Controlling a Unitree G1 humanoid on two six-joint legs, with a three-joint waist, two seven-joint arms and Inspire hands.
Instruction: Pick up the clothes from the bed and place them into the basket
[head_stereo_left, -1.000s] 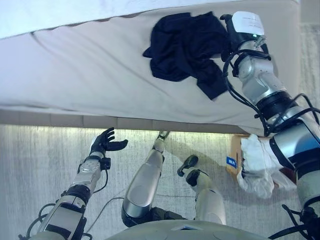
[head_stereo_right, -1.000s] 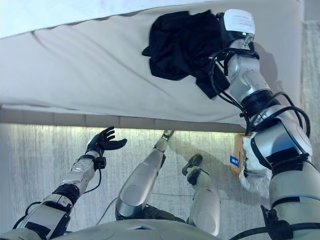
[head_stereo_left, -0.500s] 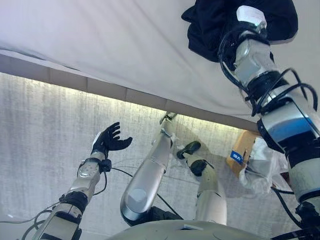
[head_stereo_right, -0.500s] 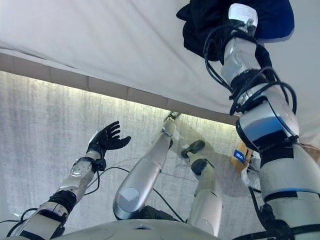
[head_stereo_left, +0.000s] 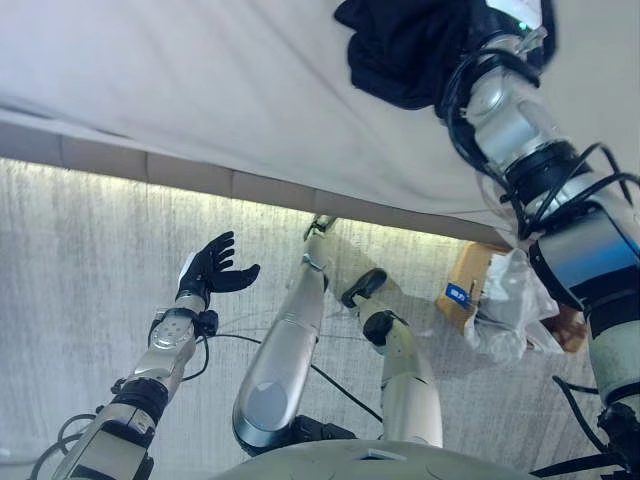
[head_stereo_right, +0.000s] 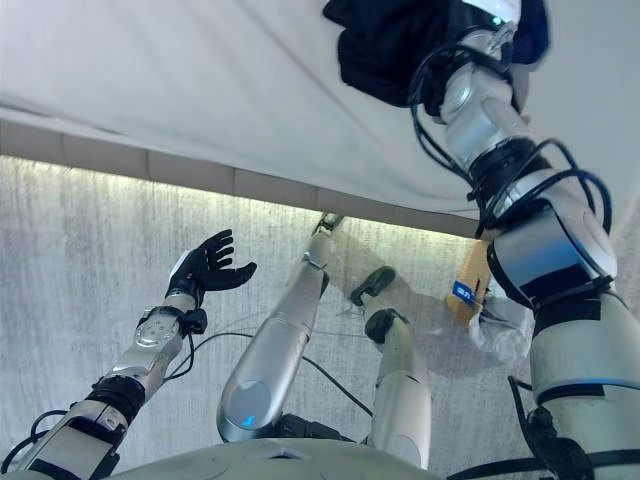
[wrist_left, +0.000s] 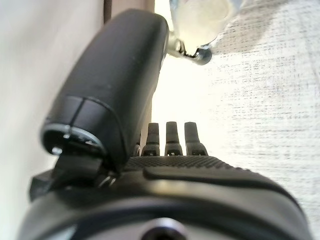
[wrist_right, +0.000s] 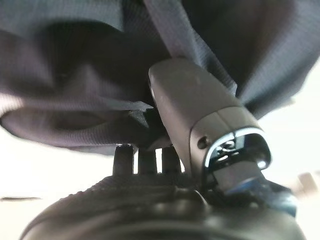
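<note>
A dark navy garment (head_stereo_left: 400, 45) lies bunched on the pale bed (head_stereo_left: 200, 90) at the far right. My right hand (head_stereo_left: 510, 22) reaches into it from the right. In the right wrist view the thumb (wrist_right: 195, 115) presses over a fold of the dark cloth (wrist_right: 75, 75) and the fingers curl into it, so the hand is closing on the garment. My left hand (head_stereo_left: 210, 272) hangs open over the floor below the bed's edge, holding nothing. The brown basket (head_stereo_left: 462, 290) stands on the floor at the right, under my right arm.
White clothes (head_stereo_left: 505, 315) fill the basket and spill over its side. The bed's lit lower edge (head_stereo_left: 150, 170) runs across the view above a pale grey carpet (head_stereo_left: 80, 300).
The camera has tilted, so the whole scene shifted. The garment, lying crumpled a second ago, is now gathered into a bundle round my right hand. The left hand stays open but has moved.
</note>
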